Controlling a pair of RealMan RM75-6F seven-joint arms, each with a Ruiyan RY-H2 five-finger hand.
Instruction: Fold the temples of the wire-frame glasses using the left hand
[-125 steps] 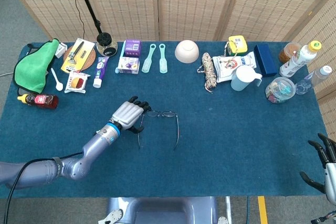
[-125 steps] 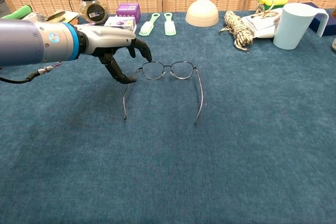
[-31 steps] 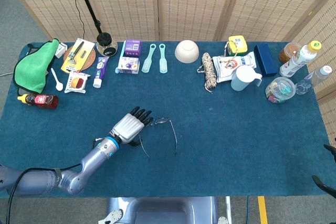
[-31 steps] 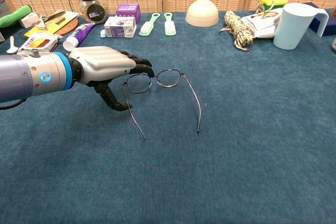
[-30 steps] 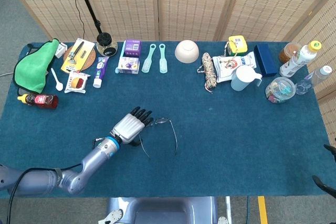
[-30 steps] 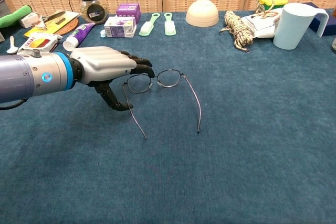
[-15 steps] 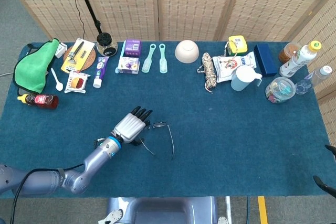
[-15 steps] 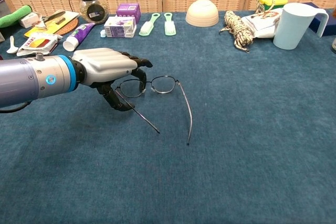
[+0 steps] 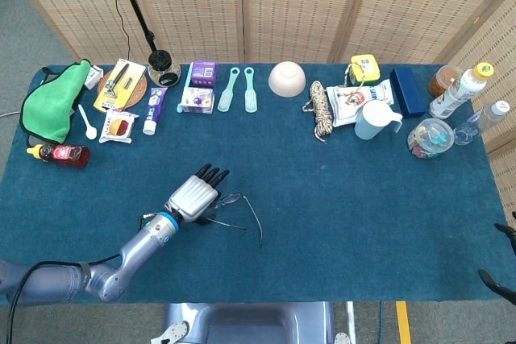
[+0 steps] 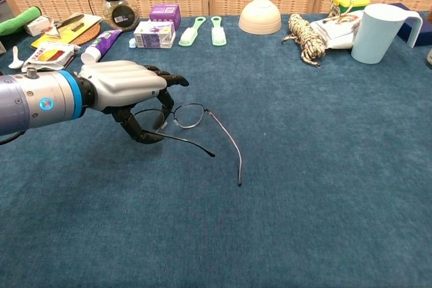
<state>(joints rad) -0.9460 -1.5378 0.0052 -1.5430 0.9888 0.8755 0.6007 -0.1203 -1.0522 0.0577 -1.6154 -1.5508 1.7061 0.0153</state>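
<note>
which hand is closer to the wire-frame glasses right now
Left. The left hand is right at the wire-frame glasses, its fingers over the frame's left end. The right hand barely shows at the table's far right edge, well away from them.

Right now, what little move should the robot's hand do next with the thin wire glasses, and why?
Probably keep sweeping the near temple inward. The left hand is at the thin wire-frame glasses, and that arm already slants across behind the lenses, only partly folded. The far temple sticks straight out, so it likely comes after.
</note>
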